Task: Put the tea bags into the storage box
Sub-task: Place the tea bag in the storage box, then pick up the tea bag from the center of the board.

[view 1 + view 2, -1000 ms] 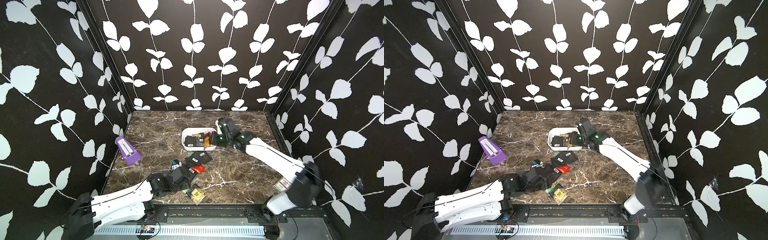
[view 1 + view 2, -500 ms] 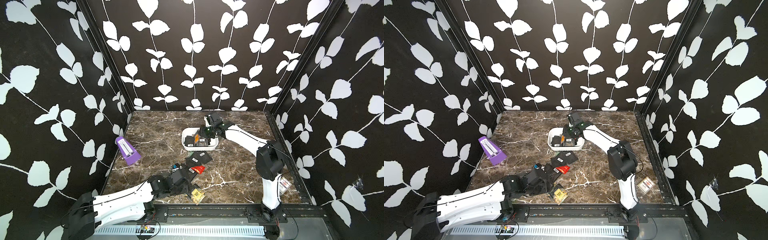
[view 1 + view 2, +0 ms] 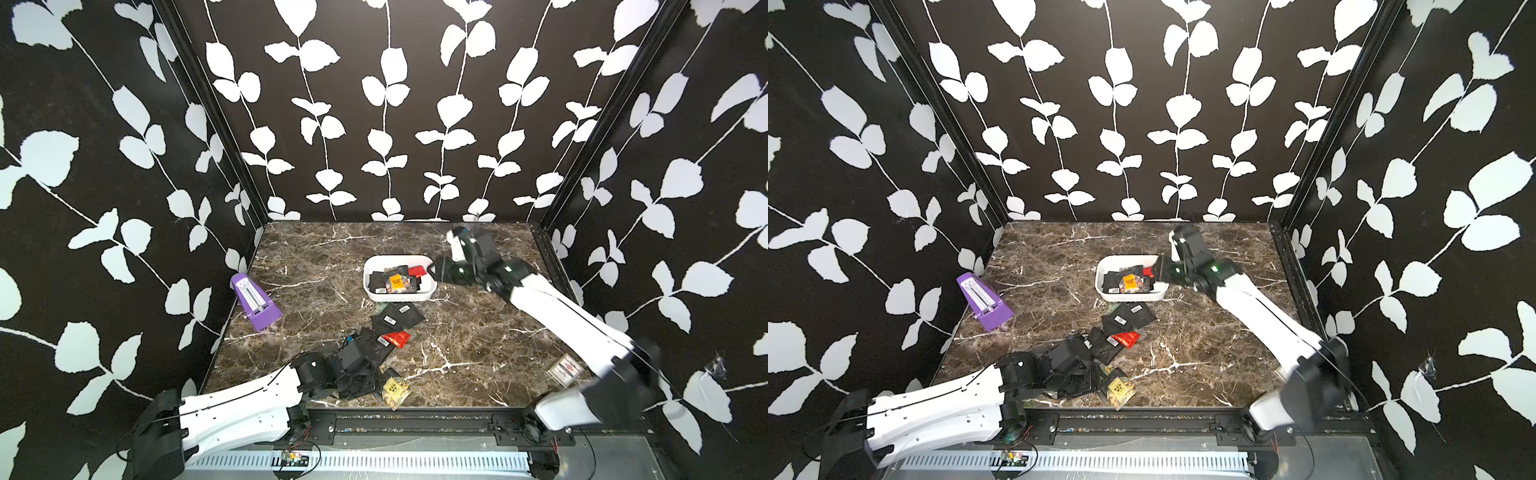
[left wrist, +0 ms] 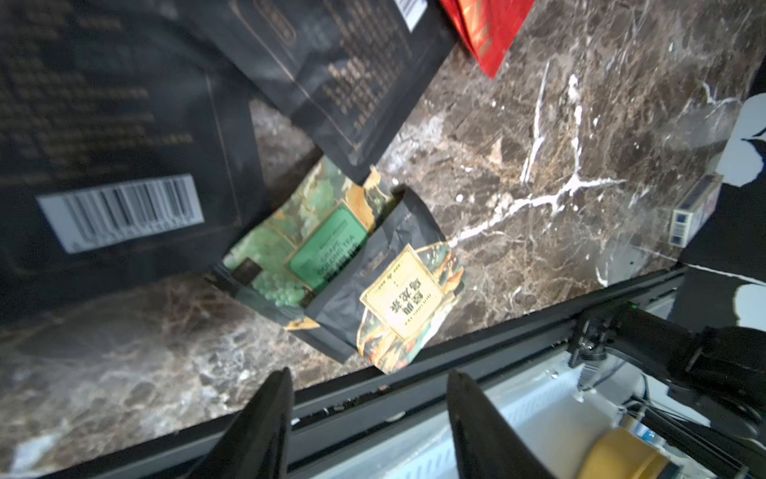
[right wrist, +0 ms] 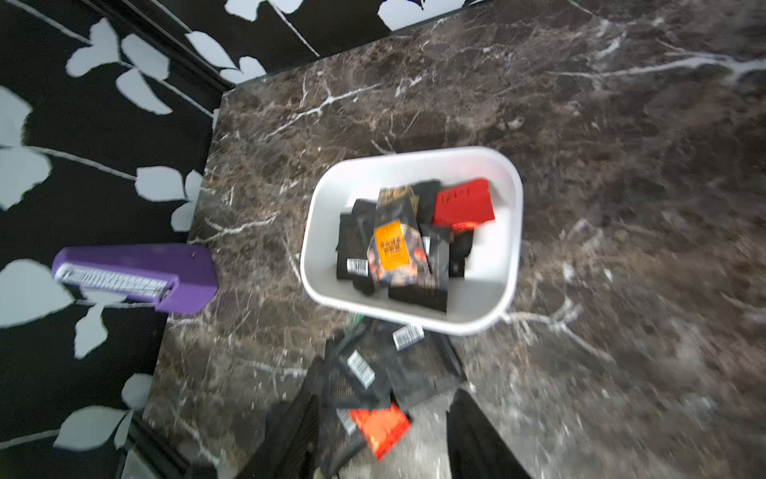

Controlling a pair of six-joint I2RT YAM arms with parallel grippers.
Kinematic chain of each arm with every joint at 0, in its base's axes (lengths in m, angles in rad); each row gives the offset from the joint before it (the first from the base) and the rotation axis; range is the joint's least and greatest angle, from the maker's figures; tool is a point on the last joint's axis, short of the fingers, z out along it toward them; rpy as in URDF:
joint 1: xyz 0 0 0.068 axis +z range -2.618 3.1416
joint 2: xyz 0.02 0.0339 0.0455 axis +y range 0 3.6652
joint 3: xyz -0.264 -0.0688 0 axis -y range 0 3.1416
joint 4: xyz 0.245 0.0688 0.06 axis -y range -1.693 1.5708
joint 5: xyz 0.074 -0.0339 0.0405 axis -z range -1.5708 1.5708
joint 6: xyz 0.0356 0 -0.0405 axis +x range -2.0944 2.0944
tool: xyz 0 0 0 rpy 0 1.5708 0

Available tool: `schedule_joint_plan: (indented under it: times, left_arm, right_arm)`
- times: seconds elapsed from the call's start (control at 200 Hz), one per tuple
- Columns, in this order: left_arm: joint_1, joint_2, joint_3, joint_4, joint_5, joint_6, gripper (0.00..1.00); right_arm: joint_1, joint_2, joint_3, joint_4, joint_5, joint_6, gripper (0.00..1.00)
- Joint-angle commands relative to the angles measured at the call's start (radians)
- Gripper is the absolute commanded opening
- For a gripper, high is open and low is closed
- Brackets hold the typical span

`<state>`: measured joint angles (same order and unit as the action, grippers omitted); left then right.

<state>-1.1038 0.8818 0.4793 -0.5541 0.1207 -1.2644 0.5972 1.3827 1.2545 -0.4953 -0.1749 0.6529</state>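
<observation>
The white storage box (image 3: pixel 399 296) (image 3: pixel 1128 296) (image 5: pixel 515 232) stands mid-table and holds several tea bags, an orange one (image 3: pixel 396 282) (image 5: pixel 391 249) on top. More tea bags lie in front of it: black ones (image 3: pixel 397 316) (image 5: pixel 414 365), a red one (image 3: pixel 397 338) and a green and a yellow one (image 4: pixel 398 294) (image 3: pixel 394 388) by the front edge. My right gripper (image 3: pixel 440 270) (image 5: pixel 383 396) hangs open and empty just off the box's right end. My left gripper (image 4: pixel 369 381) (image 3: pixel 368 386) is open and empty, low by the front edge, close to the yellow bag.
A purple metronome (image 3: pixel 255 303) (image 5: pixel 136 275) stands at the left edge of the table. A small printed card box (image 3: pixel 563 370) (image 4: pixel 696 215) lies at the front right by the right arm's base. Patterned walls close in three sides, and a black rail (image 4: pixel 497 331) runs along the front.
The right gripper carried an orange tea bag over the box, opened, and drew back to the right; the bag now lies in the box. The left gripper narrowed a little near the front edge.
</observation>
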Motion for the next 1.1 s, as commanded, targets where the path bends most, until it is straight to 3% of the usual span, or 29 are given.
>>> schedule_joint_plan:
  times: [0.0,0.31,0.485,0.73,0.86,1.095]
  left_arm:
    - [-0.009,-0.017,-0.018,-0.02,0.04,-0.027,0.44]
    - [-0.053,0.014,-0.06,0.07,0.055,-0.089,0.18]
    - [-0.083,0.07,-0.064,0.156,0.046,-0.116,0.13]
    - [-0.094,0.097,-0.098,0.245,0.024,-0.161,0.03]
    - [-0.094,0.119,-0.093,0.256,0.015,-0.163,0.01]
    - [-0.094,0.159,-0.093,0.263,-0.002,-0.174,0.0]
  right_arm:
    - [0.045,-0.072,-0.161,-0.022,-0.012,0.025,0.5]
    - [0.267,-0.312,-0.539,0.053,-0.015,0.27,0.47]
    - [0.396,-0.367,-0.675,0.198,0.002,0.437,0.47]
    - [0.515,-0.245,-0.68,0.291,0.009,0.476,0.43]
    - [0.541,-0.17,-0.665,0.334,-0.013,0.474,0.37]
    - [0.566,-0.062,-0.652,0.392,-0.044,0.474,0.36]
